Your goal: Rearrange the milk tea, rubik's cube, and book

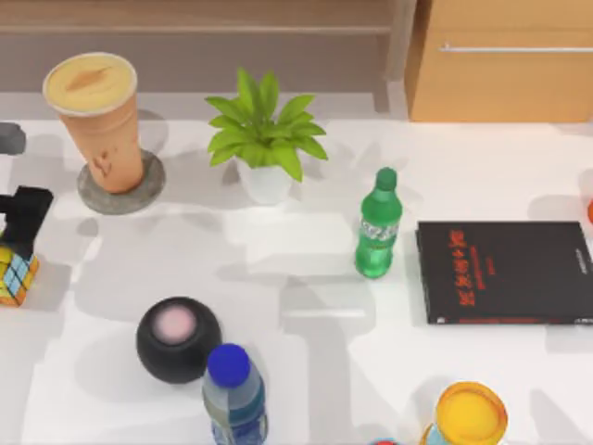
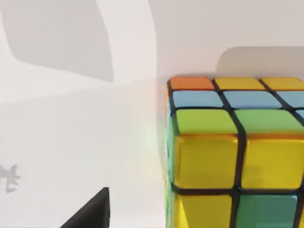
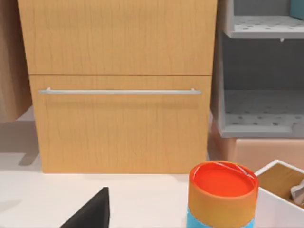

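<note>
Black left pincer [image 1: 20, 243] at the table's left edge is near the rubik's cube [image 1: 16, 275]; grip unclear.

a white table [image 1: 306, 278] is seen bearing everything; the rubik's cube [image 1: 16, 274] rests just below the left gripper [image 1: 20, 221]; a coaster [image 1: 120, 185] under the milk tea [image 1: 97, 120], a potted plant [image 1: 264, 139], a green bottle [image 1: 377, 225] and a black book [image 1: 505, 272] lie progressively farther from it toward the right; a black sphere [image 1: 178, 338], a blue-capped bottle [image 1: 234, 399] and a yellow-topped container [image 1: 468, 415] are set nearer the front edge.
</note>
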Robot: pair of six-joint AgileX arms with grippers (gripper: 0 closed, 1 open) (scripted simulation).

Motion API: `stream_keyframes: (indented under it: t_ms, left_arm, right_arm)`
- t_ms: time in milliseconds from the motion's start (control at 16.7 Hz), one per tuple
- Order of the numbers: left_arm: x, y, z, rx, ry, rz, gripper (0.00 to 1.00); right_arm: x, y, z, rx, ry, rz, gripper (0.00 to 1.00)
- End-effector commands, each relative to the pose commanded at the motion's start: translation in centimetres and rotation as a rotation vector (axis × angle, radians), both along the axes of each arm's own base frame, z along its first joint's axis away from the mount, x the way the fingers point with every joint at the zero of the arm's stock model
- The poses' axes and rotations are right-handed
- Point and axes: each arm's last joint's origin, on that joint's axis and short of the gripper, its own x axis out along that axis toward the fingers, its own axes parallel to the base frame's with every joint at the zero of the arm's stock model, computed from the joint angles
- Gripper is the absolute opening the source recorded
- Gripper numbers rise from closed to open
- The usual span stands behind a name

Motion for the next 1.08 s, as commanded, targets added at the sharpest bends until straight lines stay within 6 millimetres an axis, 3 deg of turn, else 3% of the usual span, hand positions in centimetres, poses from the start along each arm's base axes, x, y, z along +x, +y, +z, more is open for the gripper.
stream_keyframes:
  t_ms: [180, 420, 1080]
  left_arm:
    - [-0.2, 0.0, -2.0, -0.001, 0.008, 0.0, 1.0]
    - [-0.2, 0.0, -2.0, -0.001, 0.008, 0.0, 1.0]
    - [-0.2, 0.0, -2.0, -0.001, 0.008, 0.0, 0.17]
  right_arm:
    - [0.0, 0.0, 0.0, 0.0, 0.0, 0.0, 1.0]
    - [0.0, 0.0, 0.0, 0.0, 0.0, 0.0, 1.0]
    - [0.0, 0.0, 0.0, 0.0, 0.0, 0.0, 1.0]
